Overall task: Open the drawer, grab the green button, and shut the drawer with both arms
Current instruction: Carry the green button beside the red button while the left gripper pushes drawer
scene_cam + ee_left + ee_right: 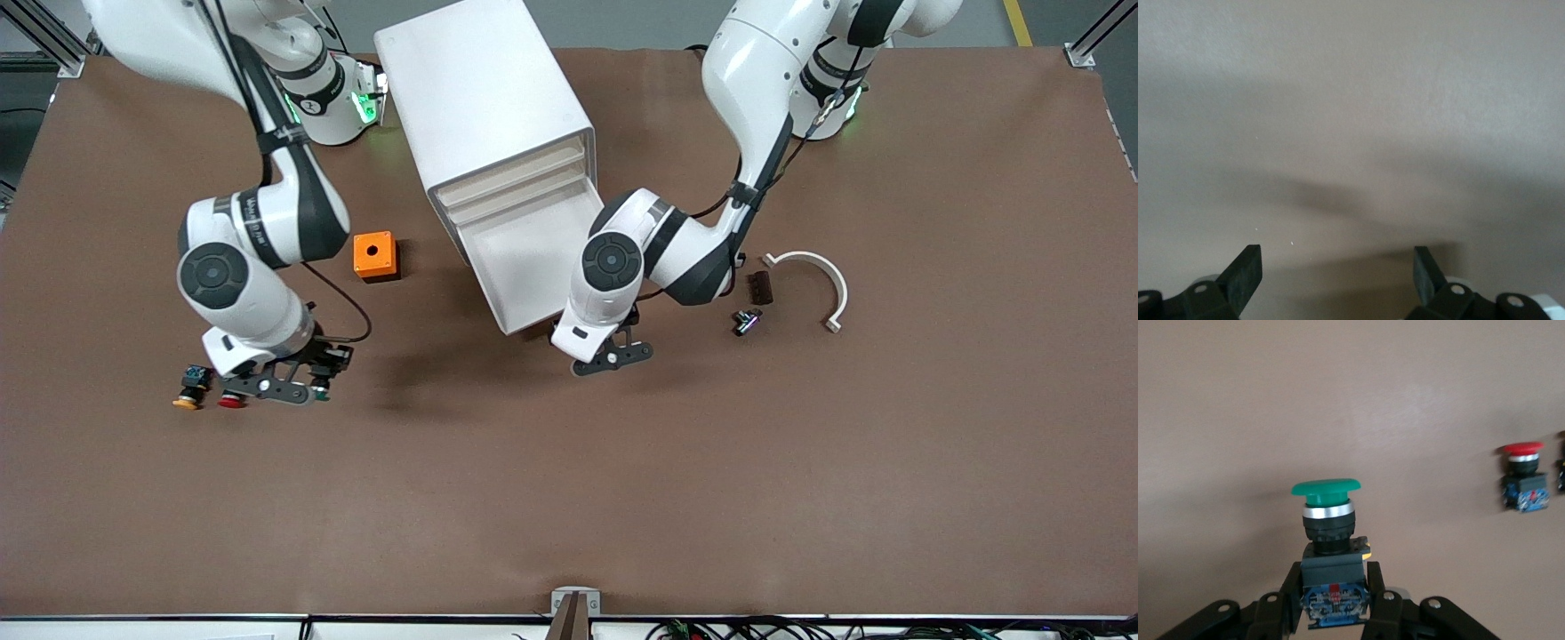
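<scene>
Right claw (1335, 613) clamped on the blue-and-black body of the green-capped button (1327, 520), cap pointing away from the wrist, well above the table (569, 498) toward the right arm's end. Risk of slip or tilt on release: grip sits on the base only, cap overhanging. Risk of collision: red-capped button (232, 401) just beside the claw, yellow-orange-capped button (188, 391) close by.

Left claw (612, 356) fully open, empty, well above the table just off the front edge of the open drawer (524, 267). Drawer not yet closed; off-centre push could skew it or shift the white cabinet (484, 98). Orange box (374, 256) near the cabinet, clear of both.
</scene>
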`<state>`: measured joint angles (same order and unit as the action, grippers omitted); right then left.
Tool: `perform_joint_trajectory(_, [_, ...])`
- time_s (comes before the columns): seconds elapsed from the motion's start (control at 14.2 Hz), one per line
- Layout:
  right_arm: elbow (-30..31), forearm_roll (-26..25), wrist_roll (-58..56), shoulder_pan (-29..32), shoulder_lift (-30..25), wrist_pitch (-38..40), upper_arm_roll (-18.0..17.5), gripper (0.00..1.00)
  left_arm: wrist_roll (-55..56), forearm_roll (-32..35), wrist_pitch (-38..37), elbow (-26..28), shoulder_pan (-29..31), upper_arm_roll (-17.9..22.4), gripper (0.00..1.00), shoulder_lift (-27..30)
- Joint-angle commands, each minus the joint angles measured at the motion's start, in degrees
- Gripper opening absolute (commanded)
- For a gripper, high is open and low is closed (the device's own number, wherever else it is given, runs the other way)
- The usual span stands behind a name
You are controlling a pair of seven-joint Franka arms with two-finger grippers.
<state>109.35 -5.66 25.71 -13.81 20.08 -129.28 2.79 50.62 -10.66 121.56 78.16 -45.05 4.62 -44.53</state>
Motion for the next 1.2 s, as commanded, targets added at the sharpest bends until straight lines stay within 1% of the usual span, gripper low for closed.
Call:
perform_joint_trajectory(0.0, [7.9, -1.5, -1.7, 3.3, -1.5, -9.4, -1.3, 0.00, 0.8, 0.3, 1.0, 0.7, -1.5, 0.1, 1.00, 0.0])
perform_joint_trajectory(0.07, [9.1, -1.5, -1.8, 3.9, -0.5, -11.5, -1.2, 0.00, 0.8, 0.3, 1.0, 0.7, -1.7, 0.1, 1.00, -0.2])
perform_joint_trajectory(0.28, [9.5, -4.1, -2.0, 7.0, 1.5, -14.1, -1.3, 0.00, 2.9, 0.3, 1.0, 1.3, -3.0, 0.1, 1.00, -0.3])
perform_joint_trajectory(0.49, [11.3, -4.4, -3.8, 9.1, 3.2, -19.0, -1.2, 0.00, 4.9, 0.0, 1.2, 1.7, -4.7, 0.0, 1.00, -0.3])
perform_joint_trajectory(0.63, [11.3, -4.4, -4.2, 10.8, 4.3, -19.7, -1.3, 0.00, 6.2, -2.2, 1.1, 1.7, -5.4, -0.7, 1.00, -0.6])
perform_joint_trajectory(0.98, [11.0, -4.4, -4.5, 12.9, 6.5, -21.7, -1.3, 0.00, 11.2, -3.4, 1.1, 2.6, -5.3, -4.9, 1.00, -0.7])
perform_joint_trajectory(1.13, [11.1, -4.4, -4.5, 13.5, 7.1, -22.2, -1.3, 0.00, 12.5, -5.2, 1.1, 3.2, -5.3, -5.9, 1.00, -0.7])
